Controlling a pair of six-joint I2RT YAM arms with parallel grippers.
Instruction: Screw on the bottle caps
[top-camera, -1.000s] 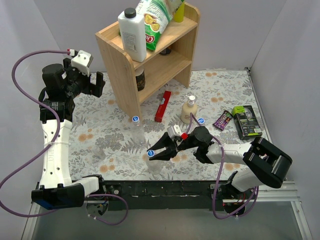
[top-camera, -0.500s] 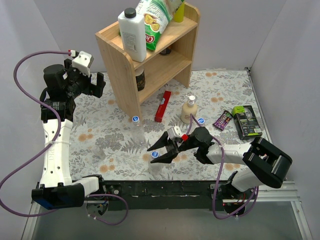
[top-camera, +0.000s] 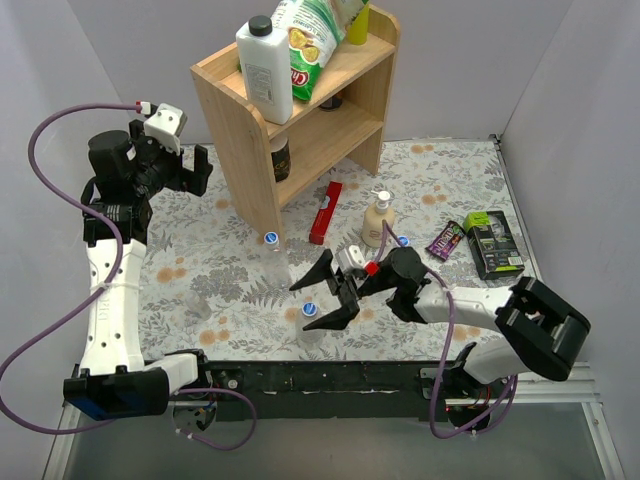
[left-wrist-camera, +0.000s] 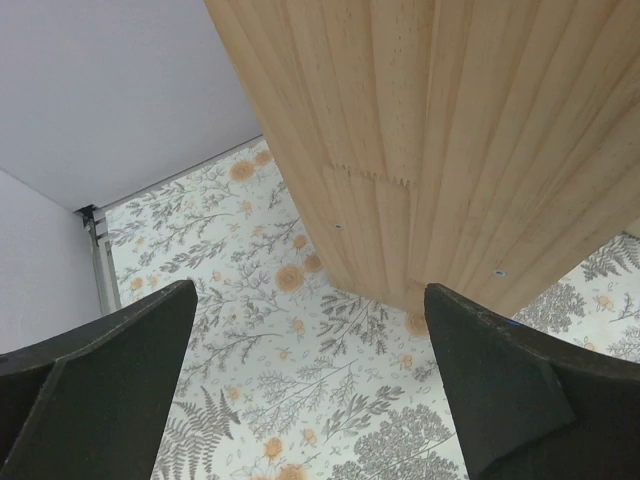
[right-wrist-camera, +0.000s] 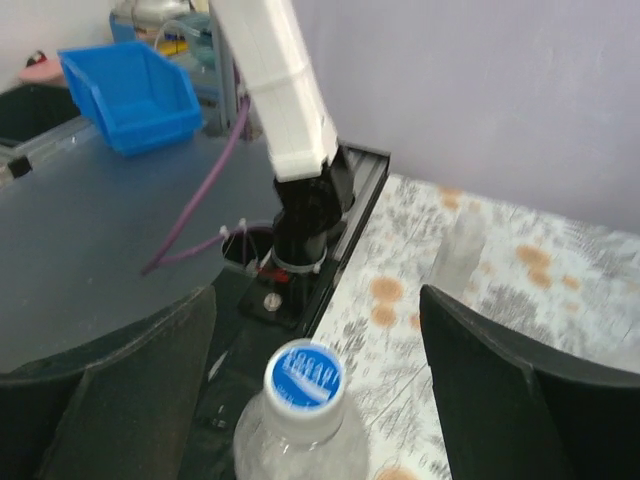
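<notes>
While the left fingers (top-camera: 200, 165) and the right fingers (top-camera: 312, 272) both gape wide and grip nothing, two bottles stand capped on the bench (top-camera: 200, 240).

At the far left, the left fingers hang spread beside the wooden shelf (top-camera: 240, 150). Nearer the front a clear bottle (top-camera: 197, 300) stands alone. A second bottle (top-camera: 272, 262) stands by the shelf's foot with a blue cap (top-camera: 271, 238) on its neck. Near the front edge, the third bottle (top-camera: 312, 330) carries the front cap (top-camera: 311, 309), and the right fingers flank it without touching. Further right, the last cap (top-camera: 402, 241) lies on the bench just beside the soap bottle (top-camera: 378, 218).
</notes>
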